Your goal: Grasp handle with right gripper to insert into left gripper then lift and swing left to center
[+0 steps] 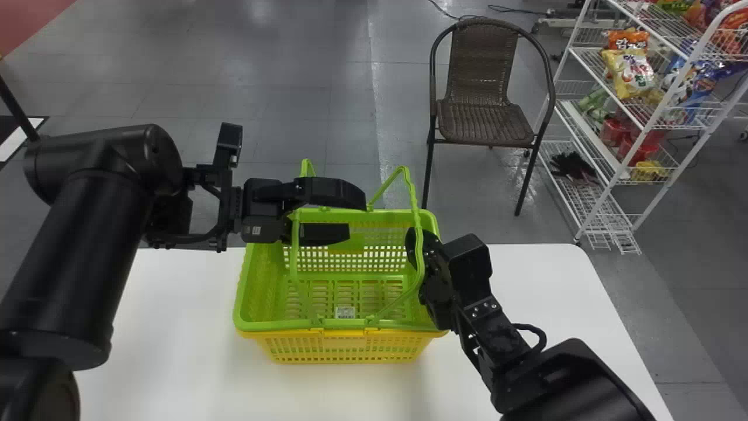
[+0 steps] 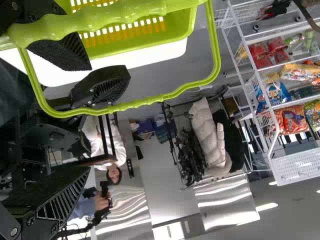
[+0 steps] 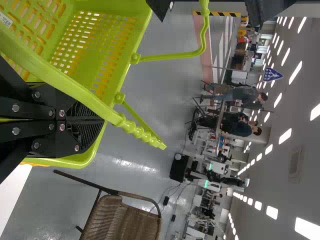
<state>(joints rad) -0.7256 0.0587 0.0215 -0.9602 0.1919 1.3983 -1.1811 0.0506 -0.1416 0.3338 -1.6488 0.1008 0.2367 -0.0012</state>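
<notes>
Left gripper (image 1: 355, 215): jaws spread, left handle (image 1: 294, 240) between them, not pinched. Green basket (image 1: 280, 324) in the middle, nested in a yellow one (image 1: 345, 349), both on the counter (image 1: 175, 356). Right handle (image 1: 419, 257) upright, running across the right gripper (image 3: 97, 128), whose jaws are pressed together; no pinch seen. To do this well: ease right handle leftward, leave left jaws wide until both grips sit side by side deep inside, then clamp. Handle could slip off right jaws' smooth side.
</notes>
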